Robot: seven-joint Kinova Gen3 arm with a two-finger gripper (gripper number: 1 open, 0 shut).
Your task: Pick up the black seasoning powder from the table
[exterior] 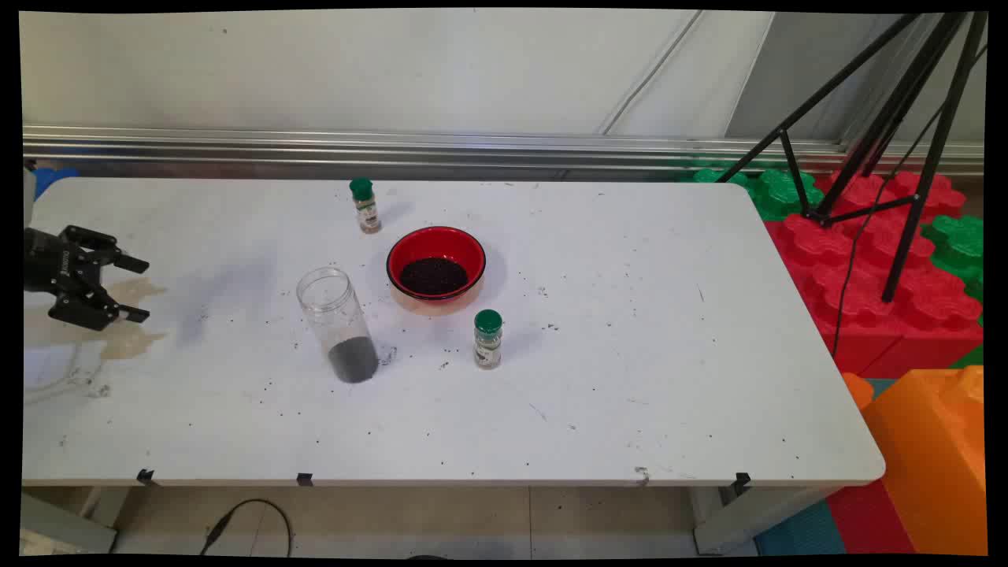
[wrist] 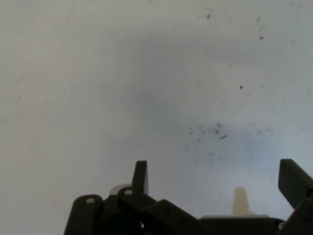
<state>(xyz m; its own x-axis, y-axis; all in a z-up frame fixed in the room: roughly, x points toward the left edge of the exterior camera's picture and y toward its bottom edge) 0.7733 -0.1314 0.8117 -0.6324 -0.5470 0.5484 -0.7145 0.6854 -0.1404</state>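
My pincer [exterior: 135, 290] hangs at the table's left edge, at about nine o'clock from the middle of the white table [exterior: 630, 394], with its two black fingers [wrist: 140, 177] spread wide apart and nothing between them. In the hand view I look onto bare tabletop sprinkled with a few dark specks, a soft shadow across it.

Nearest to me, off toward three o'clock and well apart from my fingertips, stands a clear plastic jar [exterior: 338, 324], open at the top, tilted a little in the main view, with a layer of dark grains [exterior: 353, 361] at its bottom. Just beyond the jar, at roughly two o'clock from it, sits a red bowl [exterior: 435, 269] with a heap of the same dark grains in its middle; bowl and jar are near each other but not touching.

Two small spice bottles with green caps stand upright about the bowl: the far spice bottle [exterior: 365, 205] at eleven o'clock from it, toward the wall, and the near spice bottle [exterior: 487, 339] at about five o'clock from it, toward the table's near side.

Loose dark specks lie scattered over the tabletop, thickest around the jar's base. At the table's left end, beneath me, my gripper's yellowish shadow falls on the surface.
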